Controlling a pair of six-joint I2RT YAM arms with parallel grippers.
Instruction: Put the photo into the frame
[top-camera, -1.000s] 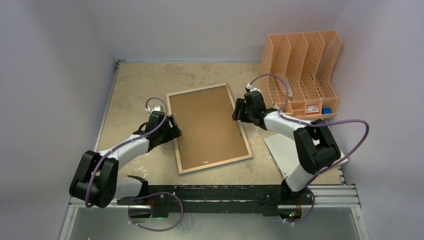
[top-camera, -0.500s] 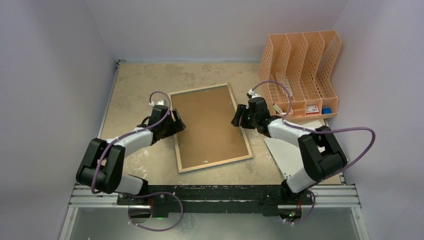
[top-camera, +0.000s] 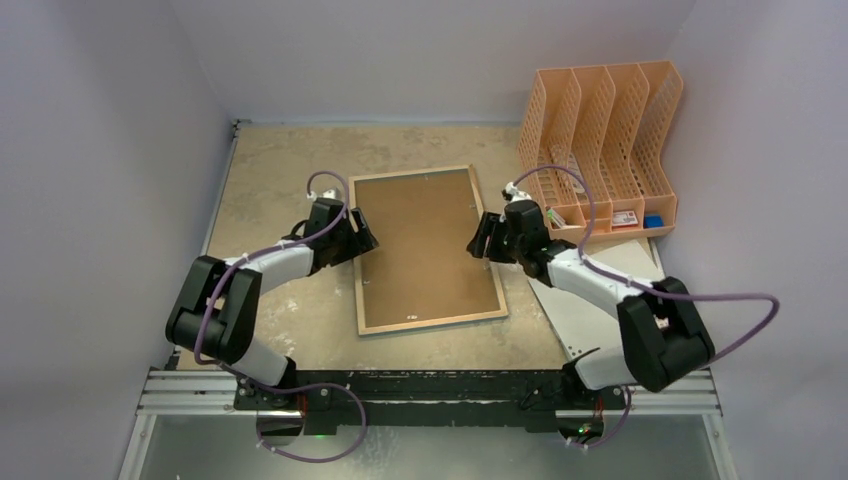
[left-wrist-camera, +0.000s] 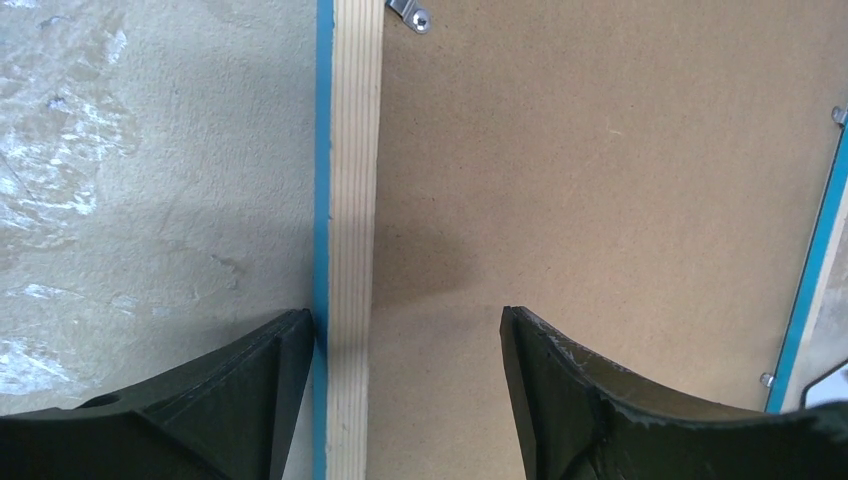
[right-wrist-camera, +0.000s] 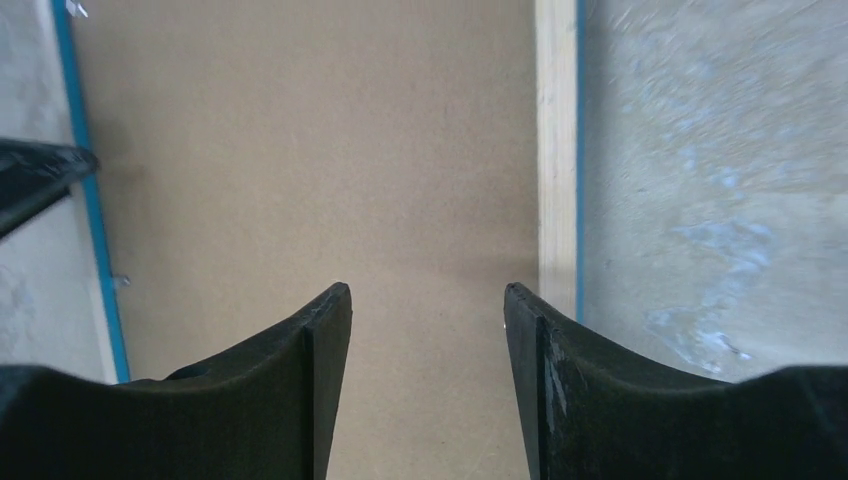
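Observation:
The frame (top-camera: 431, 320) lies face down on the table, pale wood rear up, with the brown backing board (top-camera: 425, 245) set in it. The photo is not in view. My left gripper (top-camera: 362, 238) is open at the frame's left side. In the left wrist view it (left-wrist-camera: 405, 330) straddles the left rail (left-wrist-camera: 350, 200), its left finger against the blue outer edge and its right finger over the board (left-wrist-camera: 600, 180). My right gripper (top-camera: 477, 240) is open at the right side. In the right wrist view it (right-wrist-camera: 428, 300) sits over the board (right-wrist-camera: 300, 150), right finger by the right rail (right-wrist-camera: 556, 150).
A peach file organiser (top-camera: 600, 140) stands at the back right with small items in its base. A white flat sheet (top-camera: 585, 300) lies under my right arm at the right. The booth walls close in the left, back and right sides.
The frame has turned a little and now lies squarer to the table. My left gripper moved up and right along the left rail; my right gripper shifted slightly down the right rail.

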